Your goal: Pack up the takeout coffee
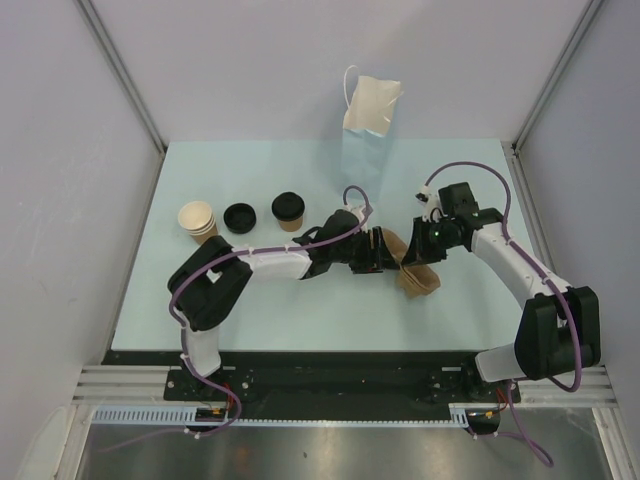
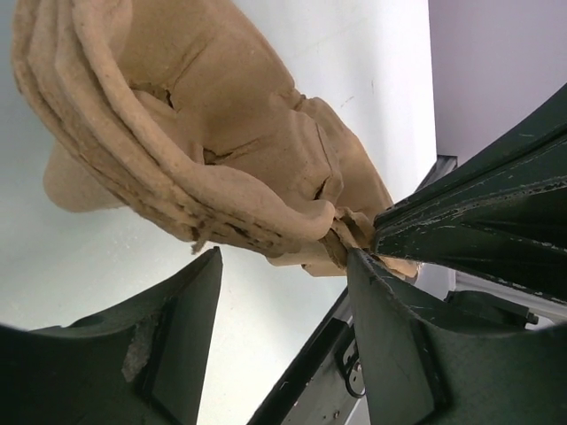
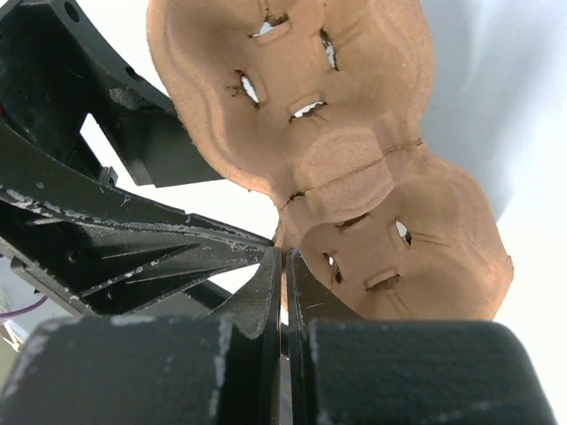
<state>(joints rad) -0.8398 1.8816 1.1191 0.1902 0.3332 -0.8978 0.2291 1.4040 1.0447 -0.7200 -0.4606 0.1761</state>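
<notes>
The takeout coffee [image 1: 288, 210], a brown cup with a black lid, stands at the back left of the table, away from both grippers. A brown pulp cup carrier [image 1: 420, 275] is held tilted above the table's middle. My right gripper [image 1: 415, 245] is shut on the carrier's edge, and its fingertips [image 3: 285, 266] pinch the rim between the two cup wells [image 3: 354, 133]. My left gripper [image 1: 378, 250] is open just left of the carrier. In the left wrist view its fingers [image 2: 168, 354] stand wide apart under the carrier's rim [image 2: 221, 133], which touches the right finger's tip.
A loose black lid [image 1: 239, 217] and a stack of unlidded tan cups [image 1: 197, 220] sit left of the coffee. A white paper bag [image 1: 371, 105] stands open at the table's back edge. Grey walls enclose the table on three sides.
</notes>
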